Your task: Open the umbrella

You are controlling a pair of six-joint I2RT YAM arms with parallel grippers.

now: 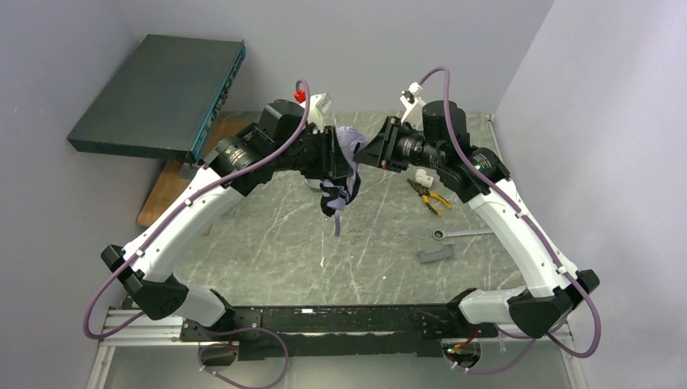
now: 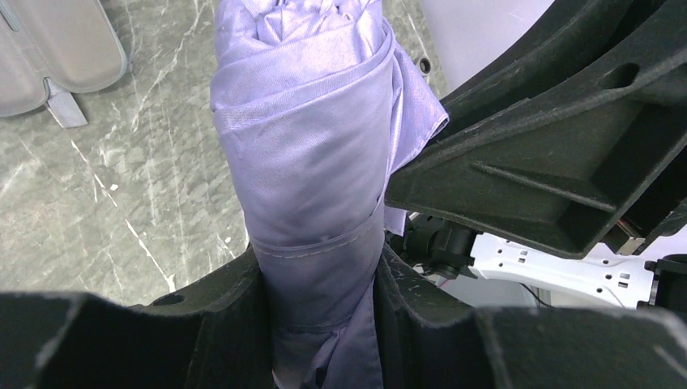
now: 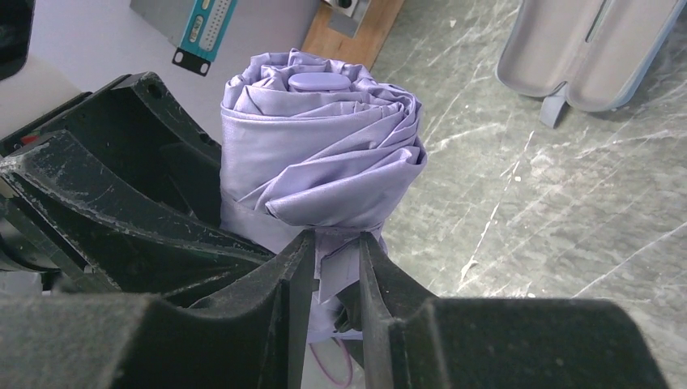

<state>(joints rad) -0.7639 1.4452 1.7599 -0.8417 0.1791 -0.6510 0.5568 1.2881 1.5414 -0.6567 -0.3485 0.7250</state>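
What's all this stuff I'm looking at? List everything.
umbrella: one, pale lavender, folded, held in the left hand
flat box: one, dark teal, back left
wooden board: one, brown, table's left edge
open case: one, pale grey, on the table
pliers: one, yellow-handled, right of centre
wrench: one, silver, right side
small block: one, grey, beside the wrench
table: one, grey-green marbled, beneath all
left hand: one, black, shut on the umbrella
right hand: one, black, part open at the umbrella

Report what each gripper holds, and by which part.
Only the left gripper holds the folded umbrella. The left gripper clamps the rolled canopy; the right gripper holds nothing yet, its fingers part open around a loose fabric flap on its side.
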